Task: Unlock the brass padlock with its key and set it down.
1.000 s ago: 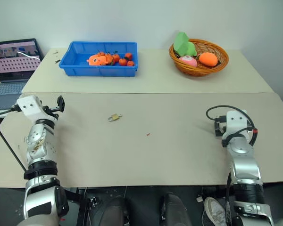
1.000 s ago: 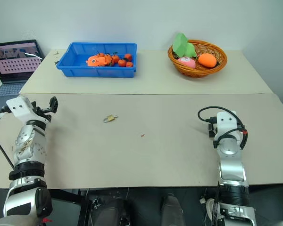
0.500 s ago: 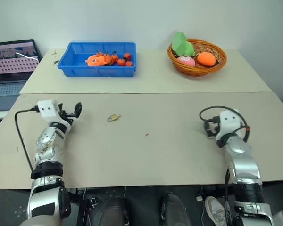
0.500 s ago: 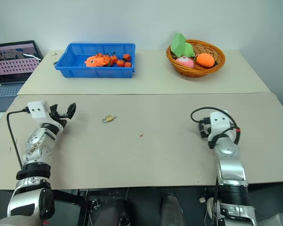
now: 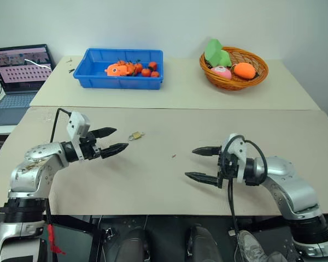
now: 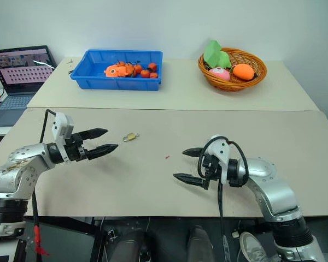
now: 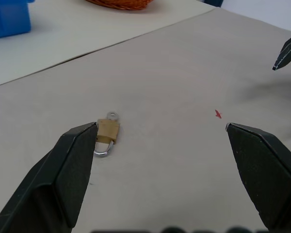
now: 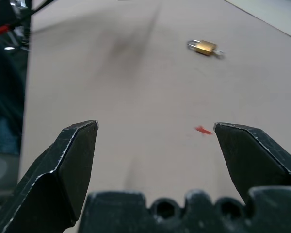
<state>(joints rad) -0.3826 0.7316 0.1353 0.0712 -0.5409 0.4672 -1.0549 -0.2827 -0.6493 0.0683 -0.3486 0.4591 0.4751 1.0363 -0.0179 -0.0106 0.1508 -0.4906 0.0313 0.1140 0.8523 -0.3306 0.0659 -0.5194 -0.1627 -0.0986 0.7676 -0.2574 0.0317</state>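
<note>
Plainly small, the brass padlock point(image 5: 135, 135) is a golden-yellow rectangular body with a thin silver shackle loop at one end and a small silver ring at the other, seen most closely in the left wrist view. It lies flat on the bare beige desk point(image 5: 169, 191), touched by nothing. The left gripper point(image 5: 110, 140) points across the desk with its jaws spread wide and empty; the padlock sits just beyond the tip of its farther finger, near but apart from it. The right gripper point(image 5: 199, 164) faces it from the other side, jaws likewise wide open and holding nothing, well apart from the padlock, with a tiny red speck point(image 5: 175, 156) on the desk between them.
</note>
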